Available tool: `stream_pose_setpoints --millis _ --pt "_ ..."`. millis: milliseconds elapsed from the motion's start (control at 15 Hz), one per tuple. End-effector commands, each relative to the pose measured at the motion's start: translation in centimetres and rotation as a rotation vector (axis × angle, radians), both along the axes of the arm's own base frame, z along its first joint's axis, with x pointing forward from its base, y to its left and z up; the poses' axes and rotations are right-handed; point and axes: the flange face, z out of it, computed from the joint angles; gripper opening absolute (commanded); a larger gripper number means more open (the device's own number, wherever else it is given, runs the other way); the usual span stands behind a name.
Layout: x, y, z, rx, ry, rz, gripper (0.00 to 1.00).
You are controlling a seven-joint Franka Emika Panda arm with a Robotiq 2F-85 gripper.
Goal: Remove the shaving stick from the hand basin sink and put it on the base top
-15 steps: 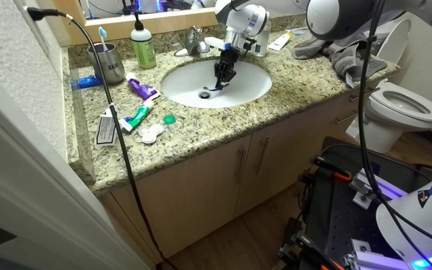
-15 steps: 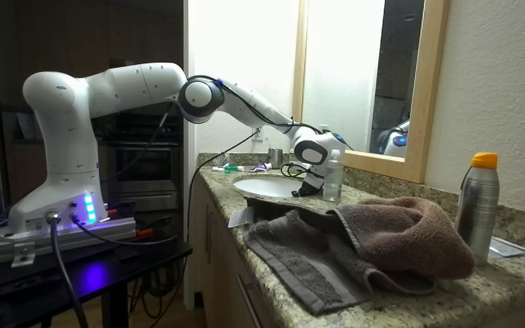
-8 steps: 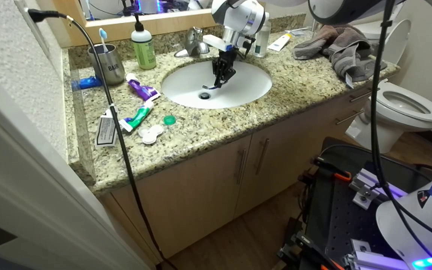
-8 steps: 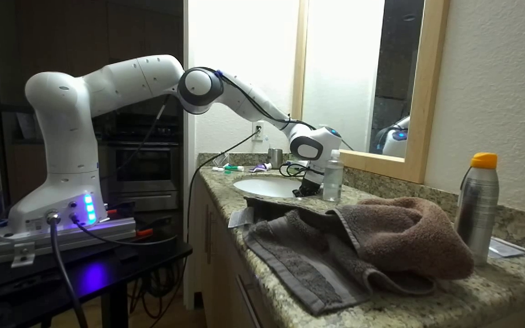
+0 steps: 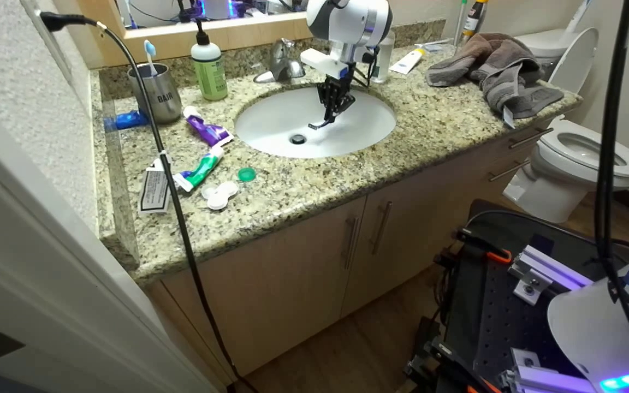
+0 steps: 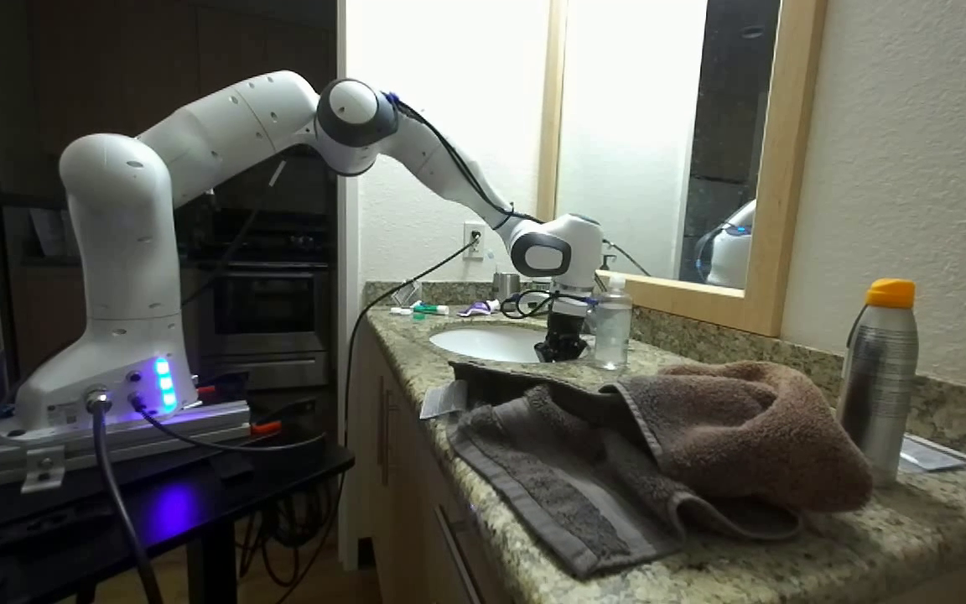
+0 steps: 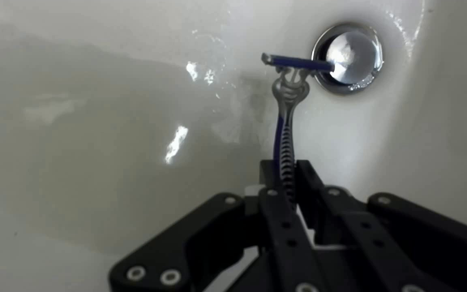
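The shaving stick (image 7: 288,91) is a slim razor with a dark-blue head and a grey-and-blue ribbed handle. My gripper (image 7: 285,166) is shut on its handle in the wrist view; the handle's far end is hidden between the fingers. In an exterior view my gripper (image 5: 331,115) points down over the white basin (image 5: 262,131), with the shaving stick (image 5: 319,126) sticking out to the left, near the drain. Whether it touches the basin I cannot tell. In an exterior view my gripper (image 6: 557,348) is at the basin's edge and the stick is hidden. The granite base top (image 5: 292,188) surrounds the basin.
A chrome tap (image 5: 282,63) stands behind the basin, with a clear bottle (image 6: 613,327) close to my wrist. A green soap bottle (image 5: 209,68), metal cup (image 5: 157,95), purple tube (image 5: 205,128) and green-and-white tube (image 5: 202,168) lie left. Towels (image 5: 503,71) lie right.
My arm's elbow has risen, and the wrist has drawn back from the mirror and become more upright. The gripper and shaving stick have shifted slightly right in an exterior view, moving with each other.
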Motion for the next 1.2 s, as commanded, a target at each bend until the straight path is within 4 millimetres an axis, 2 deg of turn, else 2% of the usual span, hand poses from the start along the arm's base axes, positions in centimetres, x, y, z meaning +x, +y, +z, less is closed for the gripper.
stream_pose_setpoints --millis 0,267,467,733,933,1067,1133 --pt "-2.7 1.8 4.8 -0.105 0.017 0.111 0.04" --pt "-5.2 3.5 10.0 -0.175 0.044 0.199 0.04" --pt "-8.0 4.3 14.4 -0.208 0.032 0.237 0.04" --pt "-12.6 5.3 20.5 -0.207 0.030 0.216 0.04" --pt "-16.9 5.4 25.2 -0.196 0.011 0.177 0.04" --pt "-19.7 4.9 28.0 -0.169 0.002 0.129 0.04" --pt "-20.3 4.2 28.9 -0.148 0.004 0.098 0.04"
